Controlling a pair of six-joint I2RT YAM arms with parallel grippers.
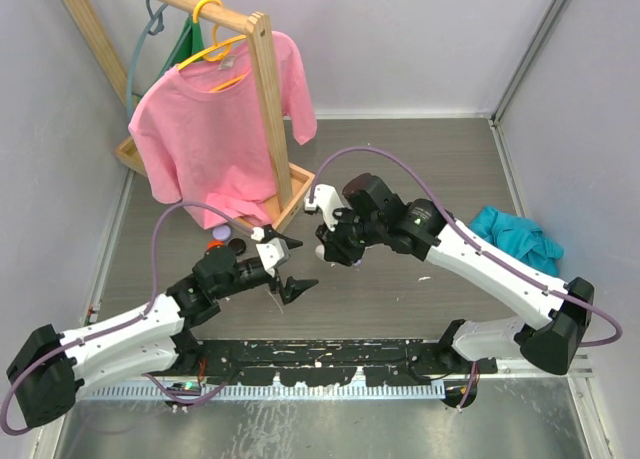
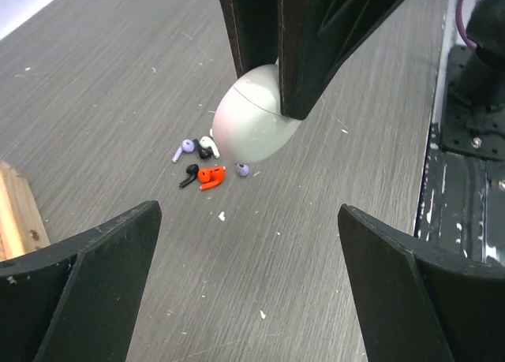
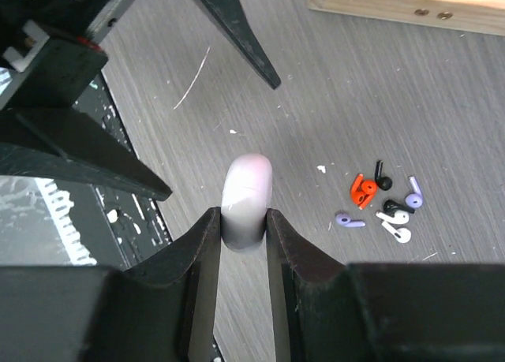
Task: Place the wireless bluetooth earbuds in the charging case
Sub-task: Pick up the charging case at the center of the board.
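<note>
My right gripper (image 3: 243, 220) is shut on a white, rounded charging case (image 3: 246, 190), which it holds upright on its edge above the grey table; the lid is closed. The same case (image 2: 248, 125) hangs in the left wrist view, pinched from above by the right fingers (image 2: 316, 39). The wireless bluetooth earbuds (image 3: 383, 204) lie in a small loose cluster on the table just beside the case: orange-red, black, white and purple pieces (image 2: 203, 163). My left gripper (image 2: 248, 251) stands wide open with nothing between its fingers, close to the case and facing it (image 1: 295, 269).
A wooden rack with a pink T-shirt (image 1: 215, 129) stands at the back left, its base (image 3: 410, 7) near the earbuds. Three small round cases, purple, orange (image 1: 219, 235) and dark (image 1: 238, 246), lie by the left arm. A teal cloth (image 1: 515, 237) lies right. A black rail (image 1: 330, 361) runs along the near edge.
</note>
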